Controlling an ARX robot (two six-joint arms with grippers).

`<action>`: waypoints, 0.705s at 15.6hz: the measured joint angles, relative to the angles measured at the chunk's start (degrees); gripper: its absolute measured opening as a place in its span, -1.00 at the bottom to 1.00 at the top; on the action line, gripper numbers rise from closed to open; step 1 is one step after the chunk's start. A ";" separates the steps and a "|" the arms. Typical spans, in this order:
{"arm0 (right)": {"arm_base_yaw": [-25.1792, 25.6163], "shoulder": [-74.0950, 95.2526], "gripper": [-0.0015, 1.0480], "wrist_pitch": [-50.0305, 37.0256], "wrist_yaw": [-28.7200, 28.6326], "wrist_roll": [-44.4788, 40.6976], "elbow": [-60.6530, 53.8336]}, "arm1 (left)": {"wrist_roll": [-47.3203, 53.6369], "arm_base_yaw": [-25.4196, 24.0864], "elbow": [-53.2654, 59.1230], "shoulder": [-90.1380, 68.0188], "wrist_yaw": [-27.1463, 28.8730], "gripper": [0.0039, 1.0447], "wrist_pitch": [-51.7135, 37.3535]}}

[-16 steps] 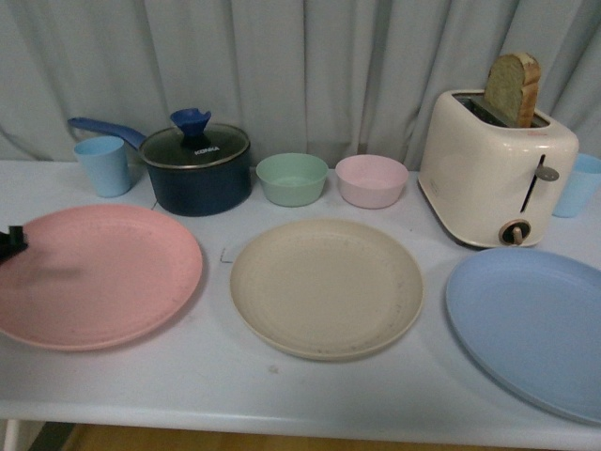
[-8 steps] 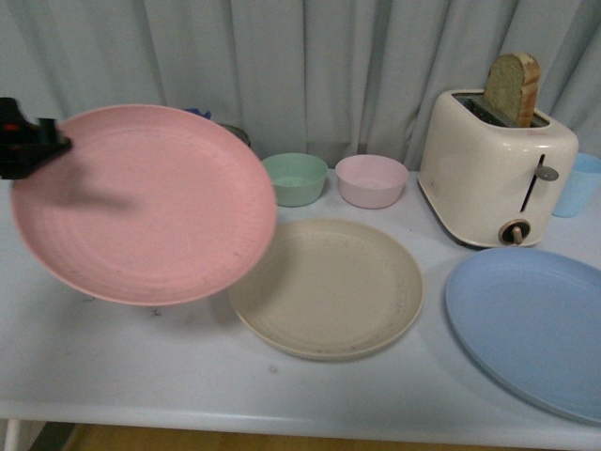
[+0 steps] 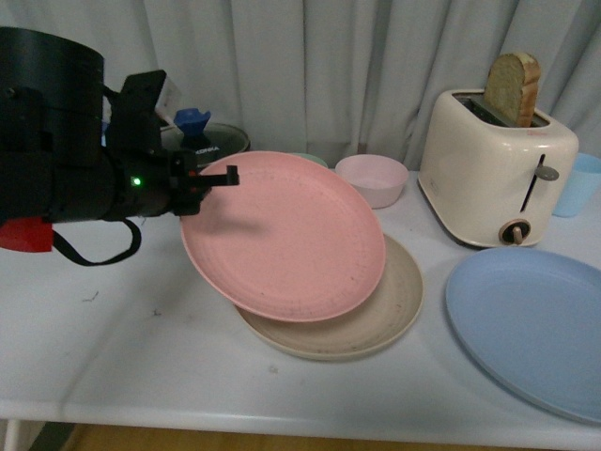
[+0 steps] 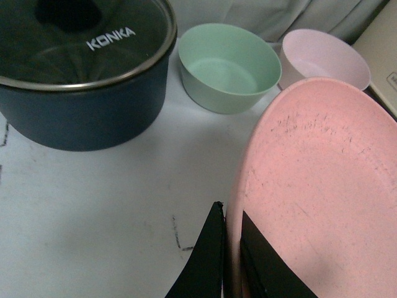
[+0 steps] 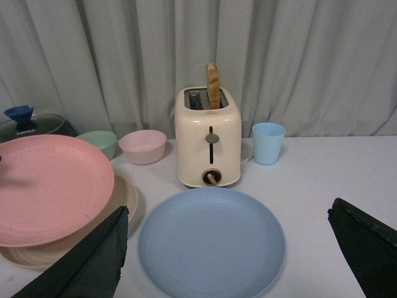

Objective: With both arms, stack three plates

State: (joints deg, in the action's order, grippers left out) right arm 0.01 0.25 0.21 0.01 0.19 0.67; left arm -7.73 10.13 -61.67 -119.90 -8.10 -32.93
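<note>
My left gripper (image 3: 218, 176) (image 4: 231, 217) is shut on the rim of the pink plate (image 3: 282, 235) (image 4: 322, 180) (image 5: 49, 186). That plate hangs tilted in the air, partly over the beige plate (image 3: 371, 324) (image 5: 127, 198), which lies flat on the table. At the front right of the table lies the light blue plate (image 3: 531, 324) (image 5: 211, 242). My right gripper (image 5: 229, 248) stays out of the front view; in its own wrist view it is open, above and in front of the blue plate, fingers (image 5: 93, 261) spread wide.
A cream toaster (image 3: 496, 169) with a bread slice stands at the back right beside a light blue cup (image 3: 579, 185). A dark pot with a glass lid (image 4: 80, 74), a green bowl (image 4: 228, 66) and a pink bowl (image 3: 374, 178) line the back. The table's front edge (image 3: 300, 413) is close.
The pink plate went from flat on the table at the left to lifted, then carried rightward over the beige plate. My left arm has swung into the front view.
</note>
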 joint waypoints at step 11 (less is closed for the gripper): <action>0.00 0.00 0.87 -0.02 0.00 0.00 0.00 | -3.23 4.76 -5.68 -7.37 0.63 -0.95 2.67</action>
State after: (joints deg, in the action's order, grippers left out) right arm 0.01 0.25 0.19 0.01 0.19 0.67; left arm -10.96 14.90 -67.35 -127.26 -7.46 -30.26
